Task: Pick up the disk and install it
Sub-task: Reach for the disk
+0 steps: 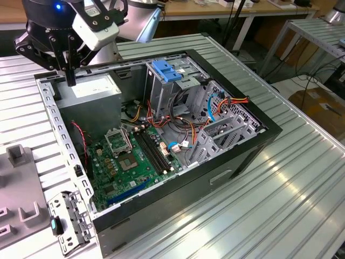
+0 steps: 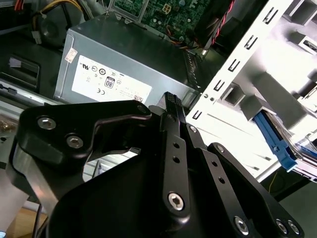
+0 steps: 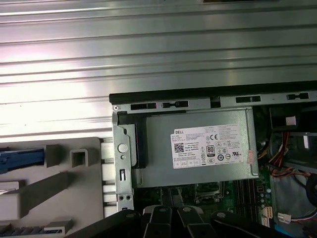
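My gripper point(image 1: 70, 81) hangs above the open computer case point(image 1: 237, 162), over the corner of the grey power supply box point(image 1: 89, 89) by the case wall. Its black fingers point(image 2: 171, 99) are pressed together with nothing between them. In the first wrist view the fingers point(image 3: 171, 198) point down at the power supply's white sticker point(image 3: 210, 147). The disk shows as a blue side rail point(image 3: 20, 157) resting in the grey holder point(image 3: 54, 183) outside the case. In the second wrist view that blue rail point(image 2: 275, 136) lies apart from the fingers, in the pale holder.
Inside the case lie the green motherboard point(image 1: 135, 156), loose coloured cables point(image 1: 215, 102) and a tall metal cage with a blue tab point(image 1: 167, 70). A metal bracket point(image 1: 67, 221) lies by the case's near corner. The ribbed metal table point(image 1: 280, 205) stretches to the exterior view's right.
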Robot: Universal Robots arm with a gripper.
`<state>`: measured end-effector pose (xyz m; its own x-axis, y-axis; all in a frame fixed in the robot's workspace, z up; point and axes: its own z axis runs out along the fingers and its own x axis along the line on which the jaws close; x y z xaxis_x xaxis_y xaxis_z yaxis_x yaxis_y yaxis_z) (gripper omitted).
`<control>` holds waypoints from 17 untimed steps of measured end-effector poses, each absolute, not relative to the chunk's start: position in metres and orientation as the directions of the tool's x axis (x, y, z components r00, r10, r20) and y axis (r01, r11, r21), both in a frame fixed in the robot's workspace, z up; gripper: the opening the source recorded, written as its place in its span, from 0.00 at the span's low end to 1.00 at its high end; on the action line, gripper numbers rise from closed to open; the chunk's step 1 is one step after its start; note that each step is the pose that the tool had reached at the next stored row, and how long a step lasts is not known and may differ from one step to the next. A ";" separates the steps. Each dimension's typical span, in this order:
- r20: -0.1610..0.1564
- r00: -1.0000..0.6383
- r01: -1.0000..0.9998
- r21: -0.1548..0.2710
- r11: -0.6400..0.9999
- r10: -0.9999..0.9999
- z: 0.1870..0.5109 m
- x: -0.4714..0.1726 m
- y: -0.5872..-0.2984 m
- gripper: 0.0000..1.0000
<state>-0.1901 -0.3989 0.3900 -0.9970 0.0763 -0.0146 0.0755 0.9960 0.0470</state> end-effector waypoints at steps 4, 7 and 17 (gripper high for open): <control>-0.014 -0.997 0.076 0.047 0.996 0.076 0.390 -0.194 -0.399 0.11; -0.014 -0.997 0.076 0.047 0.996 0.076 0.390 -0.197 -0.399 0.11; -0.014 -0.997 0.076 0.047 0.996 0.076 0.390 -0.202 -0.399 0.11</control>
<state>-0.2023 -0.3989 0.3898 -0.9970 0.0763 -0.0141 0.0756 0.9960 0.0469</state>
